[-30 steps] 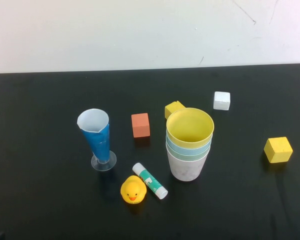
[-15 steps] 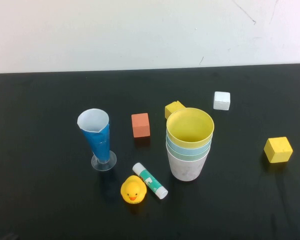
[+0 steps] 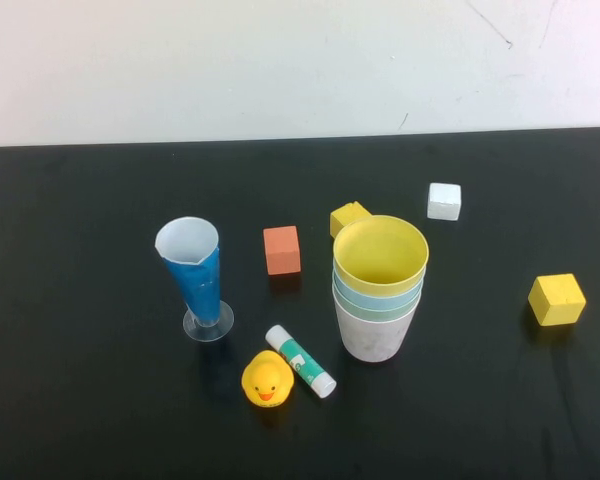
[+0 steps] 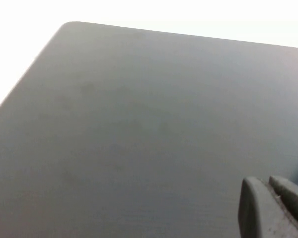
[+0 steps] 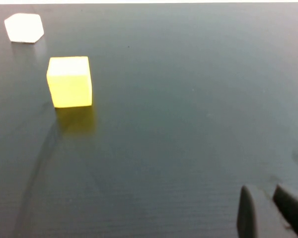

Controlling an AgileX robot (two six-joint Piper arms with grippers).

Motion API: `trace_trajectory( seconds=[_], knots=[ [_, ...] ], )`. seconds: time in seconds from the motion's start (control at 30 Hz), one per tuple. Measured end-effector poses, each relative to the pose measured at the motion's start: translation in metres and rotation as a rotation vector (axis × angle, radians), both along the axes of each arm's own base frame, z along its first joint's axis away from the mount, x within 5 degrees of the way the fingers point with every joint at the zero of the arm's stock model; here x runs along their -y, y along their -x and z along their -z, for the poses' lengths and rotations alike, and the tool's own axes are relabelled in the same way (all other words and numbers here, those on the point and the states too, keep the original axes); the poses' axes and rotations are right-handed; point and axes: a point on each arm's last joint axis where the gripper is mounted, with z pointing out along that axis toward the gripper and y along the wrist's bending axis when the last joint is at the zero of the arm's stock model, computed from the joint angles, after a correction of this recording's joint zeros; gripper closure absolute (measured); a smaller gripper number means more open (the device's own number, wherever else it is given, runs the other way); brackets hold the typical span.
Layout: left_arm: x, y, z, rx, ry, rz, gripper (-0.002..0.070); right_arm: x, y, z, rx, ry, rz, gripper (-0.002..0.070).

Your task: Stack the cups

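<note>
The cups stand nested in one upright stack at the table's middle. The yellow cup is on top, with the light blue cup's rim and the green cup's rim under it, all inside the pale pink outer cup. Neither gripper shows in the high view. My left gripper is shut and empty over bare black table. My right gripper is shut and empty above the table, well short of a yellow cube.
A tall blue cone glass stands left of the stack. An orange cube, a small yellow block, a white cube, a yellow cube, a glue stick and a rubber duck lie around it.
A dark bit of arm at the bottom left corner of the high view has slipped out of view. The cups and other objects have not moved.
</note>
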Motion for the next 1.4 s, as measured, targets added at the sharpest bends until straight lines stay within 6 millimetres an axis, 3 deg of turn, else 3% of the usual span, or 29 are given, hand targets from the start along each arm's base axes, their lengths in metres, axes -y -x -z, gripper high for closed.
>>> trace_trajectory(
  seconds=[0.37, 0.73, 1.4],
  knots=[
    [-0.008, 0.004, 0.014, -0.168, -0.075, -0.100, 0.0676, 0.000, 0.000, 0.000, 0.000, 0.002, 0.000, 0.0612],
    [-0.006, 0.010, 0.010, -0.079, -0.046, -0.099, 0.0676, 0.000, 0.000, 0.000, 0.000, 0.002, 0.000, 0.0612],
    [-0.005, 0.010, 0.010, -0.080, -0.028, -0.094, 0.0676, 0.000, 0.000, 0.000, 0.000, 0.002, 0.000, 0.0612]
  ],
)
